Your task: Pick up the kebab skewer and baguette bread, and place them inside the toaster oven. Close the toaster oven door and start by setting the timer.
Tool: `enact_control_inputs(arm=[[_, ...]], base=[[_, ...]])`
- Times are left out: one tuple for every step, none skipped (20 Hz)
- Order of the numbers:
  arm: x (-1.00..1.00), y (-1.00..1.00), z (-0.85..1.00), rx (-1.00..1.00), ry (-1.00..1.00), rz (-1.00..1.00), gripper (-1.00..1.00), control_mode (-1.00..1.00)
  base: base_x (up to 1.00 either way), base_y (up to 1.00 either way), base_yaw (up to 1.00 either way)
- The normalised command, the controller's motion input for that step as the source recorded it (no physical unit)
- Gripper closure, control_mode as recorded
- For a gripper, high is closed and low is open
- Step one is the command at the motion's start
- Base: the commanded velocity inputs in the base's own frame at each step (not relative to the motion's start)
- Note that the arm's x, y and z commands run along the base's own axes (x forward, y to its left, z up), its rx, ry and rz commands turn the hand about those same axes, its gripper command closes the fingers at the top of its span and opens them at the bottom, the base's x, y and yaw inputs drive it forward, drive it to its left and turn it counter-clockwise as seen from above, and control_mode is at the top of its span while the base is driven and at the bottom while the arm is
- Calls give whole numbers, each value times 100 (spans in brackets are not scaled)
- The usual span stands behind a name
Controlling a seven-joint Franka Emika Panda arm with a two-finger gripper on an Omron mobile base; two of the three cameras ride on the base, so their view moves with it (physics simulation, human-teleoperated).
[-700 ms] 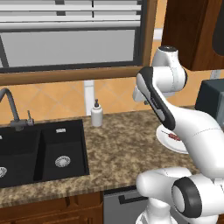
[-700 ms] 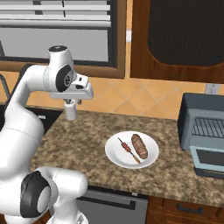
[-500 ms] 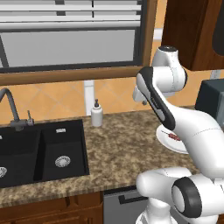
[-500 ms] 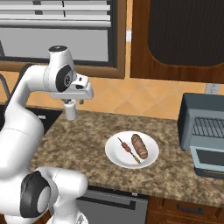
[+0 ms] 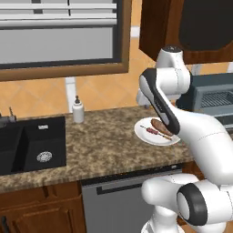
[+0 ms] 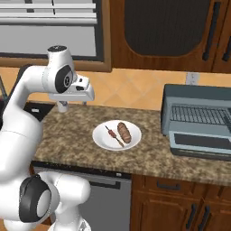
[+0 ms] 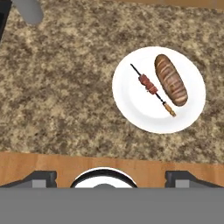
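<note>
Bare counter [image 7: 65, 87] surrounds the plate [image 7: 131, 105]; a bottle [image 5: 78, 110] stands well apart

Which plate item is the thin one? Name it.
The kebab skewer: a slim stick with small meat chunks, lying beside the thicker brown baguette bread on the white plate.

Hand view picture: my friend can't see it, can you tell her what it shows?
A white plate sits on a speckled brown stone counter, seen from straight above. On it lie a thin kebab skewer and, beside it, a stubby brown baguette bread.
</note>
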Motion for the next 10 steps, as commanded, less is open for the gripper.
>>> enact_control_inputs(arm=[[0,0,0,0,0,0,-100,100],[0,0,0,0,0,0,-100,100],[0,0,0,0,0,0,-100,100],[0,0,0,0,0,0,-100,100],[0,0,0,0,0,0,-100,100],[0,0,0,0,0,0,-100,100],[0,0,0,0,0,0,-100,100],[0,0,0,0,0,0,-100,100],[0,0,0,0,0,0,-100,100],[0,0,0,0,0,0,-100,100]], base=[[0,-76,-15],[0,-88,-12],[0,-89,-9],[13,-68,-7],[17,-66,-5],[14,-69,-7],[27,-58,-9],[32,-50,-11],[25,-57,-11],[24,-61,-10]])
